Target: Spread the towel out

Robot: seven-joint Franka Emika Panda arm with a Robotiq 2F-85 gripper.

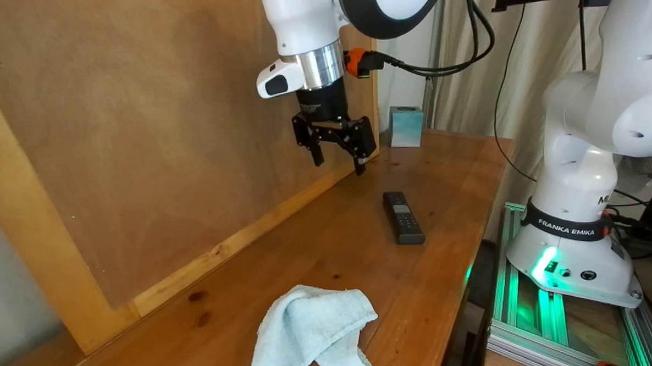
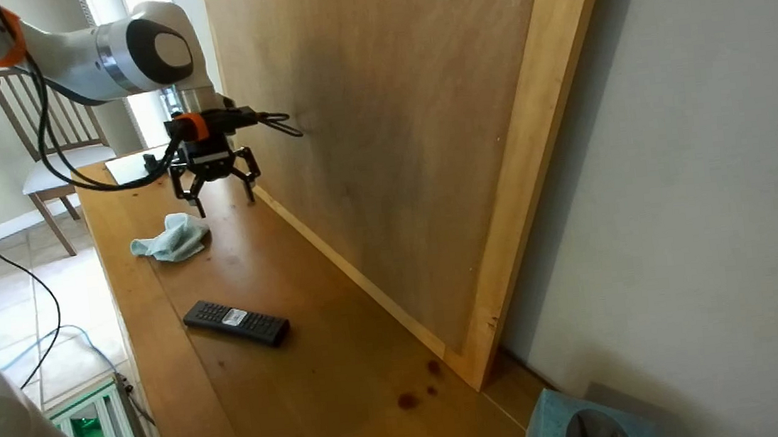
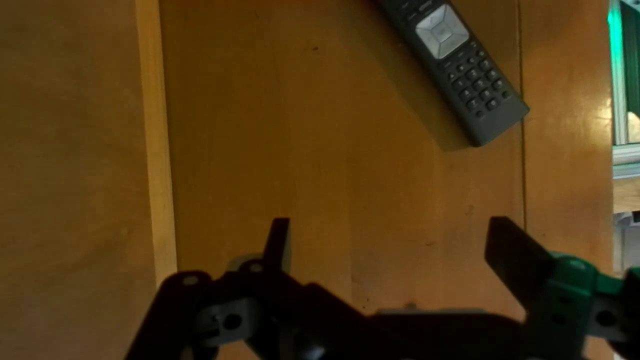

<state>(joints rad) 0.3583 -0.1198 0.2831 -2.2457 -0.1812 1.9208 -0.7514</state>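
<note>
The light blue towel lies crumpled and folded over itself on the wooden table, near the front in an exterior view (image 1: 312,331) and farther back in an exterior view (image 2: 175,239). It is out of the wrist view. My gripper is open and empty in both exterior views (image 1: 339,167) (image 2: 226,206), held in the air above the table close to the wooden panel, apart from the towel. In the wrist view its two fingers (image 3: 390,222) stand wide apart with only bare table between them.
A black remote (image 1: 403,218) lies on the table (image 1: 329,249), and shows ahead of the fingers in the wrist view (image 3: 455,70). A tall wooden panel (image 1: 153,130) borders one long side. A blue tissue box (image 1: 405,127) stands at one end. The robot base stands beyond the opposite edge.
</note>
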